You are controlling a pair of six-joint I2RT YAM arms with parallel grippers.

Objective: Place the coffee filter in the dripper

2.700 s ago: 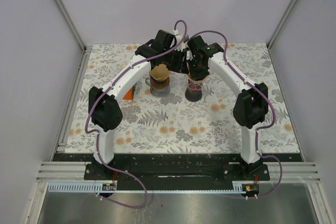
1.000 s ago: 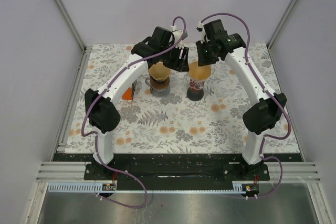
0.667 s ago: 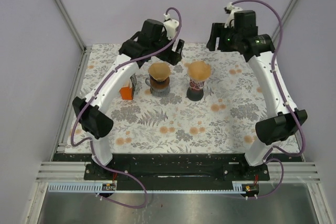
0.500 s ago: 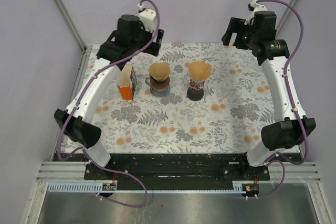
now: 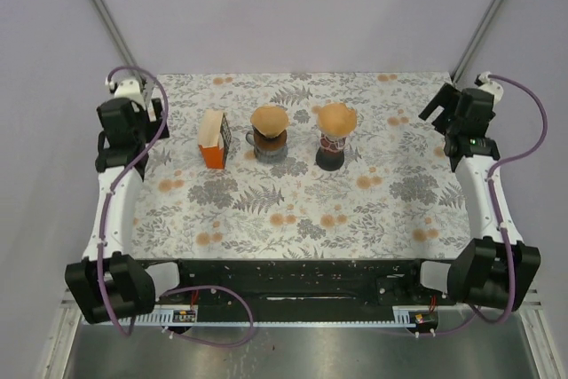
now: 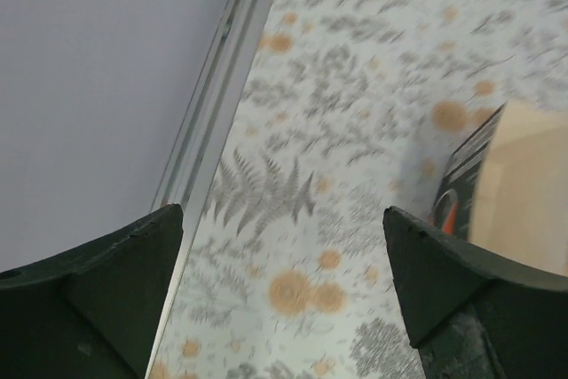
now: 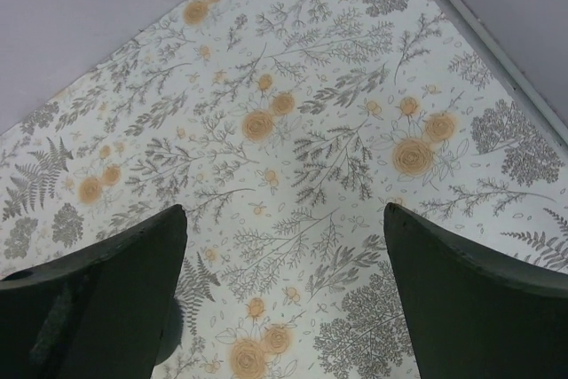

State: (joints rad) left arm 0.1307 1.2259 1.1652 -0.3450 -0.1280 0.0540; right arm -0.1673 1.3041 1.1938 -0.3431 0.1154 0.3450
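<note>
Two brown paper coffee filters sit in drippers at mid-table. The left filter (image 5: 269,119) rests in a dripper on a grey cup (image 5: 269,146). The right filter (image 5: 336,117) rests in a red-patterned dripper with a dark base (image 5: 330,153). No gripper touches them. My left gripper (image 5: 124,129) hangs by the table's left edge, open and empty (image 6: 282,215) over the flowered cloth. My right gripper (image 5: 446,106) hangs near the right edge, open and empty (image 7: 284,210) as well.
An orange and cream filter box (image 5: 213,139) stands left of the drippers, and it shows at the right of the left wrist view (image 6: 524,184). A metal rail (image 6: 209,122) and purple wall border the flowered cloth (image 5: 293,210).
Both arms have swung away from the drippers to the table's left and right sides. Both grippers have opened wide. The filters stay in their drippers.
</note>
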